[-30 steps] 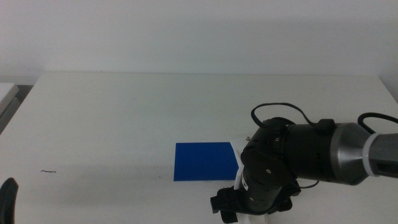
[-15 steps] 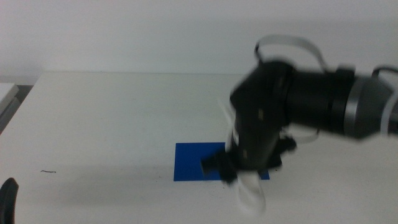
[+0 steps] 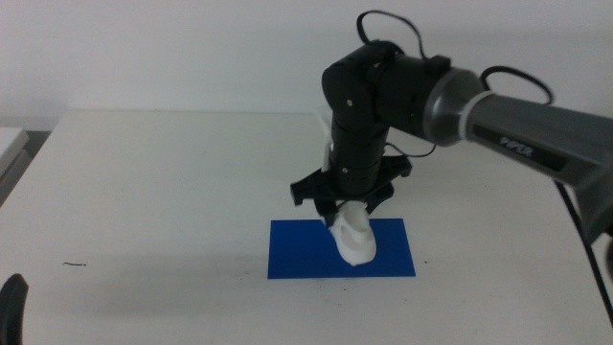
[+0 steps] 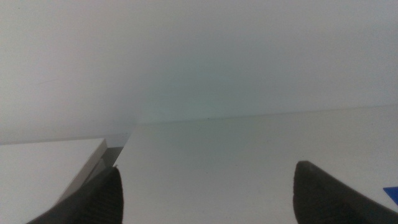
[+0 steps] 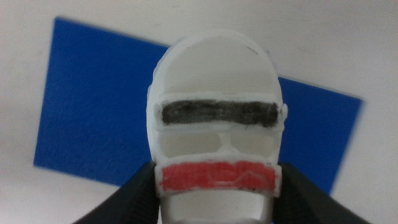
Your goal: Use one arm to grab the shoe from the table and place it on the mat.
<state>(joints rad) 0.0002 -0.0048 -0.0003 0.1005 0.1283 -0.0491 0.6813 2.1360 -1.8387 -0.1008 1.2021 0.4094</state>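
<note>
The right arm (image 3: 450, 96) reaches in from the right over the table (image 3: 163, 182). Its gripper (image 3: 347, 206) is shut on the white shoe (image 3: 352, 236), which hangs nose-down just above the blue mat (image 3: 306, 251). In the right wrist view the shoe (image 5: 214, 124) sits between the two dark jaws, a dark grey strap and a red strap showing, with the mat (image 5: 93, 106) beneath it. The left gripper (image 4: 205, 199) is open and empty; it shows in the middle view only as a dark stub (image 3: 11, 305) at the bottom left corner.
A small dark speck (image 3: 75, 264) lies on the table at the front left. A light grey object (image 3: 10, 144) sits off the table's left edge. The mat's corner shows in the left wrist view (image 4: 392, 193).
The right arm has lifted the shoe from the table's front edge and carried it back and left, over the mat. The left arm has not moved.
</note>
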